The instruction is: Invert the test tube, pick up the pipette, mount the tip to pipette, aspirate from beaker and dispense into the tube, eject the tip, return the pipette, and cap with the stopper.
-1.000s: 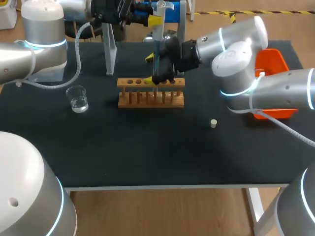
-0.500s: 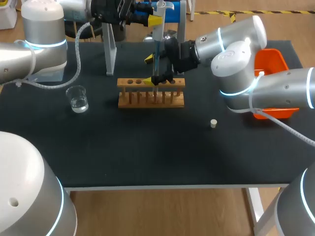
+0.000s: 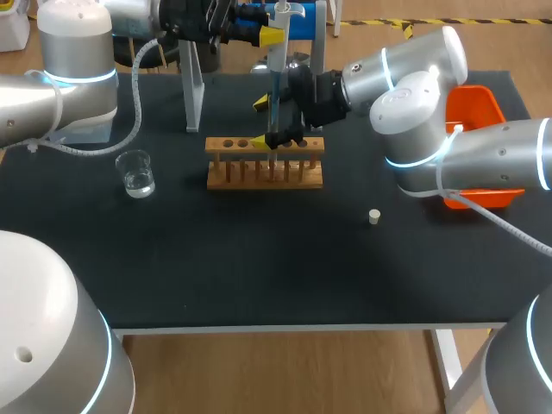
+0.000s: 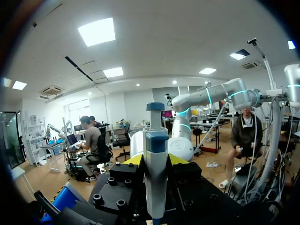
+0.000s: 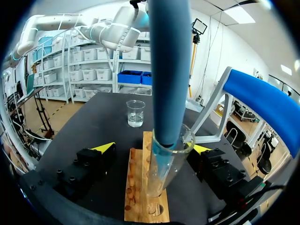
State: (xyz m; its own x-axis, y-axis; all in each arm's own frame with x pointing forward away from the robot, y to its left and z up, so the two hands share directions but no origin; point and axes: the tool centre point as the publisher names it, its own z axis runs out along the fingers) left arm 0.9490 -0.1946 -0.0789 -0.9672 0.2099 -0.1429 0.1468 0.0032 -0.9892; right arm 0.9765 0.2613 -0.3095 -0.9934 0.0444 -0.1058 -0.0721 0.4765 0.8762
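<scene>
The left gripper (image 4: 155, 160) is clamped on the pipette (image 4: 155, 136): the black fingers press its white body from both sides, with the yellow tips just behind it. The left arm comes in from the left and runs along the far edge of the table, holding the pipette upright and high above the wooden rack (image 3: 264, 162). The pipette's blue lower end points straight down and reaches into the mouth of the test tube (image 5: 161, 173).

The tube stands upright, mouth up, in a hole toward the middle of the rack. The right gripper (image 5: 153, 147) straddles it with its fingers spread wide. The tube lies between them, and a clear gap shows on at least one side, so the gripper has no grip on the glass. The right arm comes in from the right with a bent elbow. Its wrist reaches across the far side of the rack, angled down toward the tube.

Beyond the rack in the right wrist view, and well to the rack's left in the head view, is the beaker (image 3: 136, 172), which holds a little clear liquid. The small pale stopper (image 3: 374, 216) lies alone on the table, nearer the front and to the right of the rack. A grey stand (image 3: 193, 86) with a blue top rises behind the rack. An orange bin (image 3: 479, 112) sits at the right edge behind the right arm. All of this rests on a black table (image 3: 259, 259).
</scene>
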